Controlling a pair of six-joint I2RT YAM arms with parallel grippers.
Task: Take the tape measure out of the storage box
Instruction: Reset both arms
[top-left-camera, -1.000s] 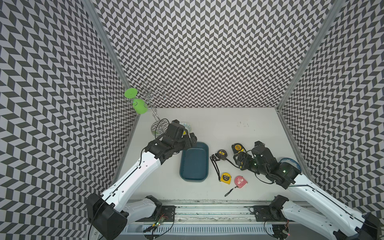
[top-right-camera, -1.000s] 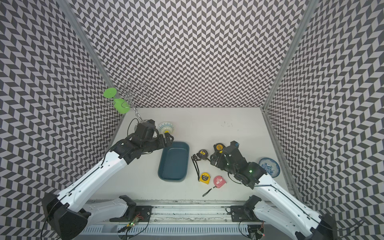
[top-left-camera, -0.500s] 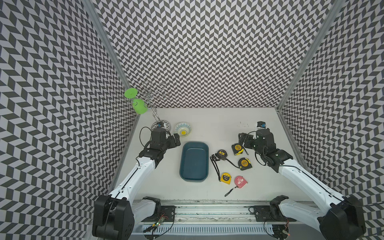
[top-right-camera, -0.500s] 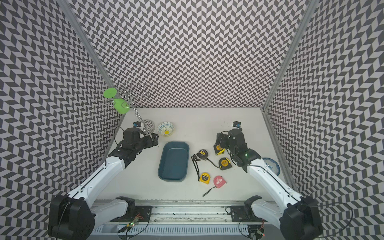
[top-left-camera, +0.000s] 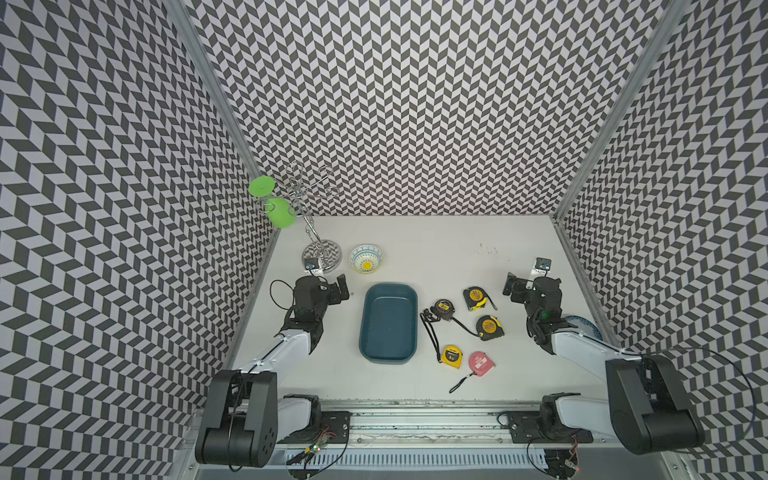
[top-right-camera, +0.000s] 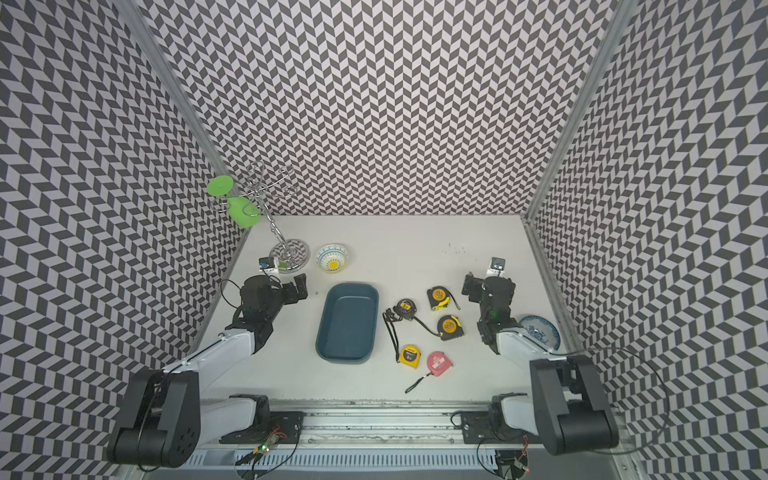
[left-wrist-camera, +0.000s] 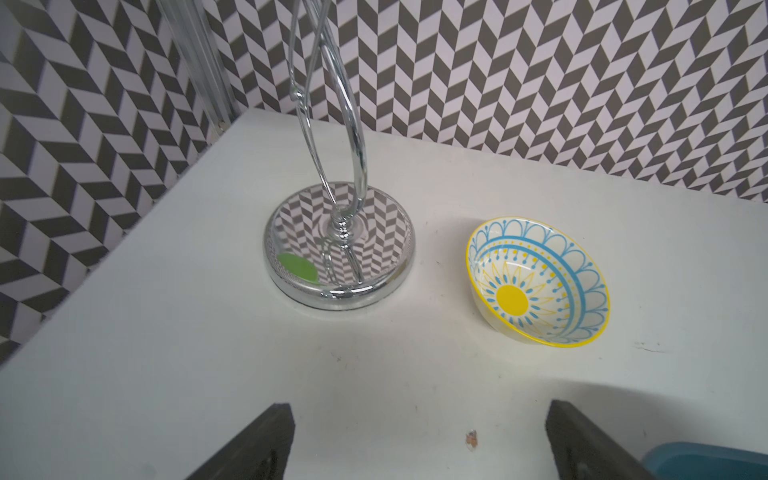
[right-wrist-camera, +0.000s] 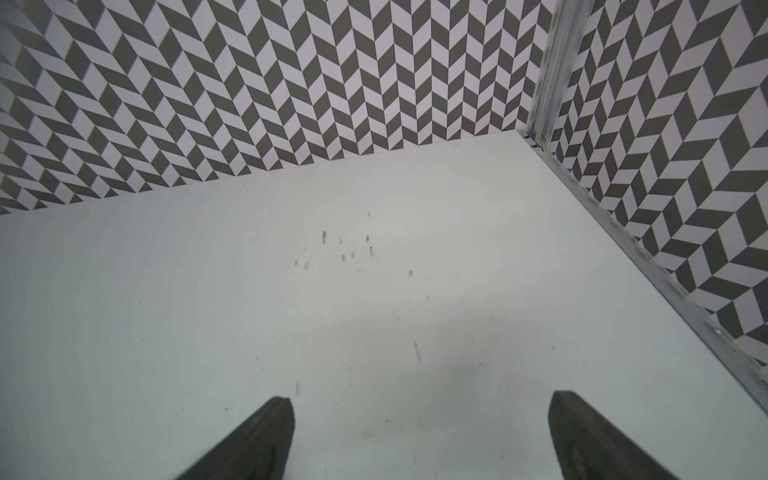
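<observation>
We saw the storage box (top-left-camera: 388, 324) sitting mid-worktop (top-left-camera: 436, 249), long side running front to back. All five tape measures lay outside it on the right arm's side, well clear of its wall! Nearest the box was the black tape measure (top-left-camera: 442, 309), its cord trailing forward. Behind it sat the black-and-yellow tape measure (top-left-camera: 475, 298), and just beside that, nearer the front, the round yellow-faced tape measure (top-left-camera: 489, 327). Closest to the rail we had the yellow tape measure (top-left-camera: 452, 356) and the pink tape measure (top-left-camera: 481, 363), side by side.

The left tool (left-wrist-camera: 419, 415) hung released, jaws spread wide over bare worktop, gripping nothing. It faced the chrome stand (left-wrist-camera: 338, 266) and the patterned bowl (left-wrist-camera: 540, 286), with a corner of the box at its edge. The right tool (right-wrist-camera: 419, 411) was likewise released and empty-handed, over scuffed worktop near the back corner. A blue plate (top-right-camera: 540, 332) peeked out beside that arm.
</observation>
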